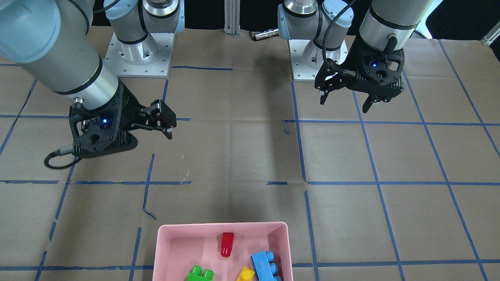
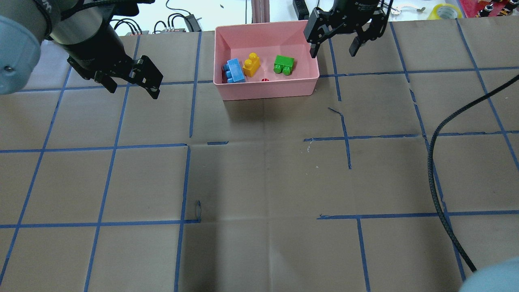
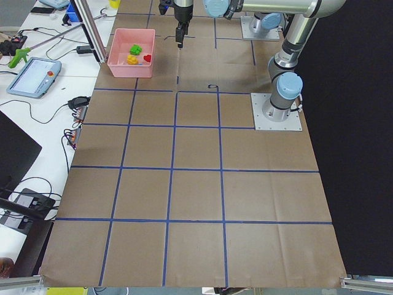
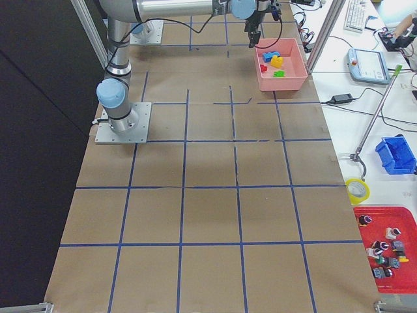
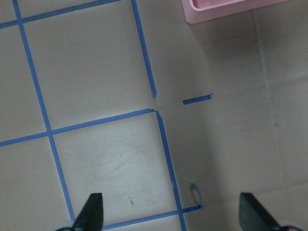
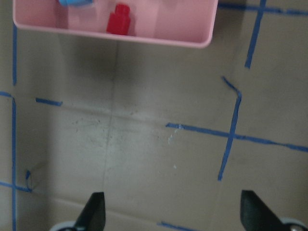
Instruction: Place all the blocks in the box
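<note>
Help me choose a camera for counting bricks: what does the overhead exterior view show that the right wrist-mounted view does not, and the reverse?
Only overhead: the green two-stud plastic brick and the yellow studded plastic brick inside the shallow pink plastic box, and the open left gripper. Only the wrist: the small red plastic brick in full; overhead catches just a sliver of it behind the near wall. Both: that box, the longer blue plastic brick (cropped in the wrist view) and the open right gripper.

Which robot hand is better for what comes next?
Neither: all four blocks already lie in the box. If one must reach in, the right hand, open, hovers nearer the box than the left hand.
</note>
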`<state>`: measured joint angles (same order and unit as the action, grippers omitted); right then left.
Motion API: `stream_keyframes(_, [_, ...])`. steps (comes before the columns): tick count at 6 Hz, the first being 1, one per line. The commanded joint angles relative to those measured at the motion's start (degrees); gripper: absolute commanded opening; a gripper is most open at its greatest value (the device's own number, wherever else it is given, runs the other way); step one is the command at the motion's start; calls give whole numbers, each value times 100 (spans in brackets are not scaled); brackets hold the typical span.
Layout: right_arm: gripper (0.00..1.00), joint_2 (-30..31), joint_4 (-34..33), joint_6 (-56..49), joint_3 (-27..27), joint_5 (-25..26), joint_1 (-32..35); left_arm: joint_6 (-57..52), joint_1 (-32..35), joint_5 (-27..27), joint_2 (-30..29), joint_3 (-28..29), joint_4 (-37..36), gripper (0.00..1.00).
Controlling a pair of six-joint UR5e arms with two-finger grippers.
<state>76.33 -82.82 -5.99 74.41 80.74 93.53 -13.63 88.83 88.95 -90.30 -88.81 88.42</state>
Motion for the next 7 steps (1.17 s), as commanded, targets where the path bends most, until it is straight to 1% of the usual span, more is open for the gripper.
stream_keyframes(1, [100,1351,-213,-16,1638,109,-1,0,-6,0,-6,-4,0,99])
stream_keyframes(2, [100,1767,-782,-16,2108,109,7,0,-6,0,-6,-4,0,99])
stream_keyframes(3, [100,1858,-1241,-7,2278,118,-1,0,2,0,-6,4,0,99])
stream_keyframes(5, [100,1859,-1228,45,2333,1211,-1,0,2,0,-6,4,0,99])
stream_keyframes(6, [100,1859,-1245,28,2342,1190,-1,0,2,-9,-6,4,0,99])
stream_keyframes(7, [100,1876,-1089,-16,2437,1216,-1,0,2,-9,3,-4,0,99])
